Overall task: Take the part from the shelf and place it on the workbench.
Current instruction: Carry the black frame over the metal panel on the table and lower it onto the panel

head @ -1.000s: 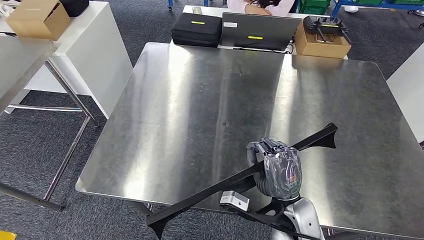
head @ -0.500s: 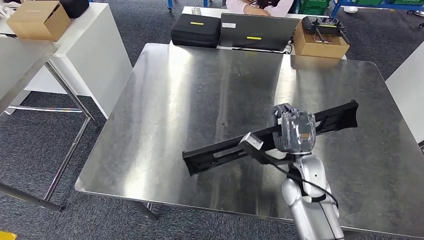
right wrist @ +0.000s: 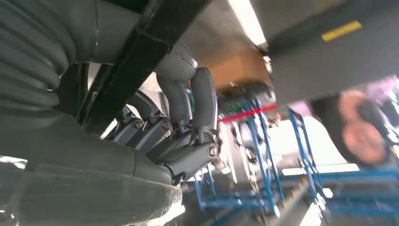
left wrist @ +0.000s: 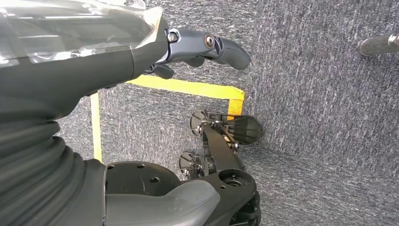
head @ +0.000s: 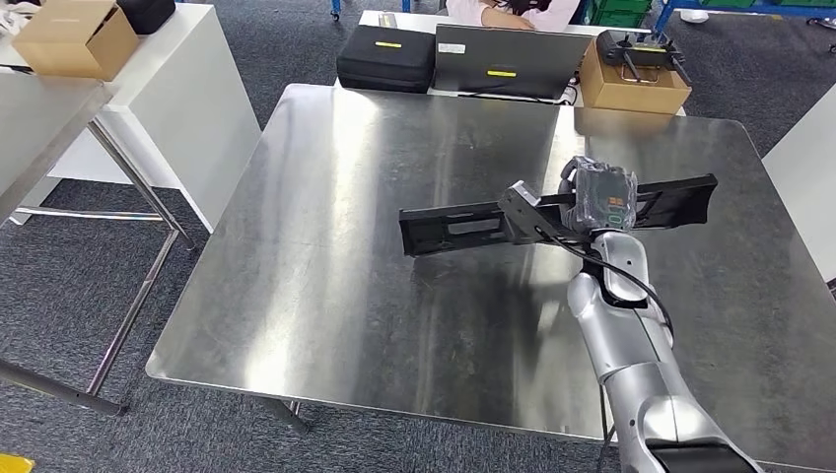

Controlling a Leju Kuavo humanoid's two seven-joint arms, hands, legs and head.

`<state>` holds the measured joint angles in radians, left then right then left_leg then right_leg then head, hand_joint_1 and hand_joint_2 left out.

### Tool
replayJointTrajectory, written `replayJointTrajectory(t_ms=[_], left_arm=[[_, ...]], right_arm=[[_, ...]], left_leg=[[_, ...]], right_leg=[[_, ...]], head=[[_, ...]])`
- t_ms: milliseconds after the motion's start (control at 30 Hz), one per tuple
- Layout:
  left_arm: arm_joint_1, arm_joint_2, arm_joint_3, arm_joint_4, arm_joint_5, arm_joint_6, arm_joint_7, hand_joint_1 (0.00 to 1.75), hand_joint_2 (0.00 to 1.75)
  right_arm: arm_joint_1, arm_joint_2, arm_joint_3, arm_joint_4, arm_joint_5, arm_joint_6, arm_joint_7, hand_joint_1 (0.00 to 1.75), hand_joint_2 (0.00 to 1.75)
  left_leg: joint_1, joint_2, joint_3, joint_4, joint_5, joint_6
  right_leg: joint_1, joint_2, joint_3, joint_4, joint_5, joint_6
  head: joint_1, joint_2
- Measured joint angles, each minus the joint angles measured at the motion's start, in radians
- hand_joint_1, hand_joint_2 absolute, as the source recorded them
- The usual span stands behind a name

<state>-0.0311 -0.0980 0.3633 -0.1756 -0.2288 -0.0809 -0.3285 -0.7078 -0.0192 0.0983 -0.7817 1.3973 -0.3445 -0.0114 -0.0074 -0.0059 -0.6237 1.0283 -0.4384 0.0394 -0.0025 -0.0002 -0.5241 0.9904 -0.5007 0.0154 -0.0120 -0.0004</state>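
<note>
The left hand (left wrist: 207, 47) hangs over carpet, nothing held, fingers loosely extended. The part (head: 463, 225), a long, rigid black bar, is held level above the workbench (head: 325, 296). It is gripped right of centre by the right hand (head: 599, 197); leverage at the long free end is judged likely.

Your right hand (head: 601, 200) covers the middle of the long black part (head: 463, 225), so you can't tell from the head view how the fingers sit on it. In the right wrist view the part (right wrist: 141, 52) runs off the frame edge and the background beyond the fingers (right wrist: 200, 101) is blurred. At the far edge, the person (head: 508, 12) is cut off. Contents of the cardboard box (head: 634, 87) on the right include a remote controller. The left hand (left wrist: 141, 47) is partly cut off by the frame.
</note>
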Motion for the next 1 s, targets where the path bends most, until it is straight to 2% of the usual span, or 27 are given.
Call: replayJointTrajectory(t_ms=[300, 367, 433, 567, 633, 733, 867, 1000], left_arm=[[0.0, 0.001, 0.019, 0.0, 0.014, 0.001, 0.009, 0.0, 1.75], [-0.001, 0.001, 0.024, 0.0, 0.017, 0.002, 0.017, 0.0, 1.75], [-0.001, 0.002, 0.029, 0.0, 0.019, 0.003, 0.034, 0.0, 1.75], [-0.007, 0.007, 0.043, 0.0, 0.019, 0.003, 0.076, 0.0, 1.75], [-0.009, 0.008, 0.048, 0.0, 0.019, 0.005, 0.086, 0.0, 1.75], [-0.011, 0.008, 0.056, 0.0, 0.019, 0.007, 0.089, 0.0, 1.75], [-0.012, 0.008, 0.064, 0.0, 0.021, 0.01, 0.085, 0.0, 1.75], [-0.011, 0.006, 0.072, 0.0, 0.022, 0.011, 0.08, 0.0, 1.75]], right_arm=[[-0.105, 0.03, -0.013, 0.201, -0.011, 0.038, 0.002, 1.75, 1.75], [-0.124, 0.04, -0.017, 0.238, -0.031, 0.111, -0.014, 1.75, 1.75], [-0.159, 0.057, -0.024, 0.281, -0.056, 0.239, -0.01, 1.75, 1.75], [-0.256, 0.092, -0.048, 0.367, -0.107, 0.54, 0.056, 1.75, 1.75], [-0.287, 0.107, -0.059, 0.394, -0.12, 0.634, 0.084, 1.75, 1.75], [-0.313, 0.128, -0.065, 0.422, -0.123, 0.693, 0.099, 1.75, 1.75], [-0.324, 0.146, -0.066, 0.441, -0.121, 0.706, 0.093, 1.75, 1.75], [-0.327, 0.153, -0.066, 0.448, -0.118, 0.708, 0.084, 0.0, 0.0]], left_leg=[[0.0, 0.0, 0.0, -0.001, 0.0, 0.0], [0.0, 0.001, 0.0, -0.001, 0.0, 0.0], [0.0, 0.004, 0.001, -0.002, 0.0, 0.0], [0.002, 0.008, 0.009, -0.003, -0.003, -0.003], [0.002, 0.011, 0.014, -0.003, -0.004, -0.004], [0.003, 0.012, 0.019, -0.004, -0.004, -0.004], [0.005, 0.011, 0.021, -0.004, -0.004, -0.004], [0.005, 0.011, 0.021, -0.004, -0.004, -0.004]], right_leg=[[0.0, 0.0, -0.001, 0.0, 0.0, 0.0], [0.0, 0.0, -0.001, 0.0, 0.0, 0.0], [0.0, 0.003, -0.001, 0.0, 0.0, 0.0], [0.0, 0.008, 0.004, 0.0, -0.001, -0.001], [0.001, 0.011, 0.008, 0.0, -0.001, -0.001], [0.002, 0.013, 0.012, -0.001, -0.001, -0.001], [0.003, 0.012, 0.015, -0.001, -0.001, -0.001], [0.003, 0.012, 0.016, -0.001, -0.001, -0.001]], head=[[0.0, 0.0], [0.0, 0.0], [0.0, 0.0], [0.0, 0.0], [0.0, 0.0], [0.0, 0.0], [0.0, 0.0], [0.0, 0.0]])
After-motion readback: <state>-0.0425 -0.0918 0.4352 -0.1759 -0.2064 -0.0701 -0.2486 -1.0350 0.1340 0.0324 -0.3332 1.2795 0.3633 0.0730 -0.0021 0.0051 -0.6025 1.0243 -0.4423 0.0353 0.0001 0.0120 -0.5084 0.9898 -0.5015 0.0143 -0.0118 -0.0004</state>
